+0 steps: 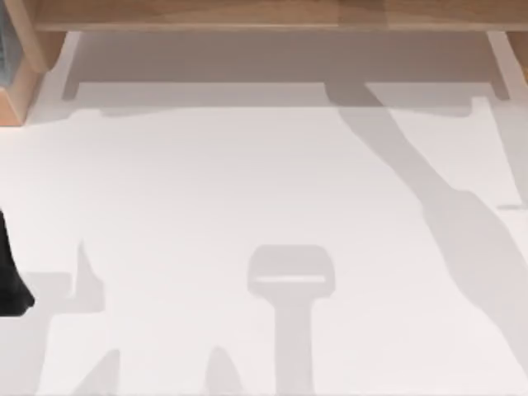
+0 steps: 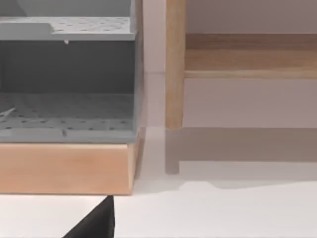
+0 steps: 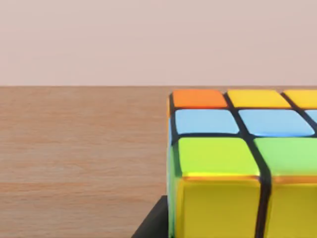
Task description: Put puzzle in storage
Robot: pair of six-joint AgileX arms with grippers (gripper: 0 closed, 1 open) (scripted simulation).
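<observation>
In the right wrist view, a multicoloured puzzle cube [image 3: 223,163] with orange, yellow, blue and green tiles and black seams is sitting very close to the camera, over a brown wood-grain surface [image 3: 79,148] that is stretching back to a plain pale wall [image 3: 158,39]. A dark edge of the right gripper [image 3: 152,224] is showing just beside the cube's lower corner; whether that gripper is grasping the cube cannot be told. In the top view, the dark left arm [image 1: 11,280] is resting at the left edge of the white table [image 1: 247,181]. Its gripper's state cannot be told either. Its wrist camera is facing a grey perforated storage bin [image 2: 69,74] on a light wooden base [image 2: 64,168], with a wooden shelf frame [image 2: 174,64] standing just beside it.
</observation>
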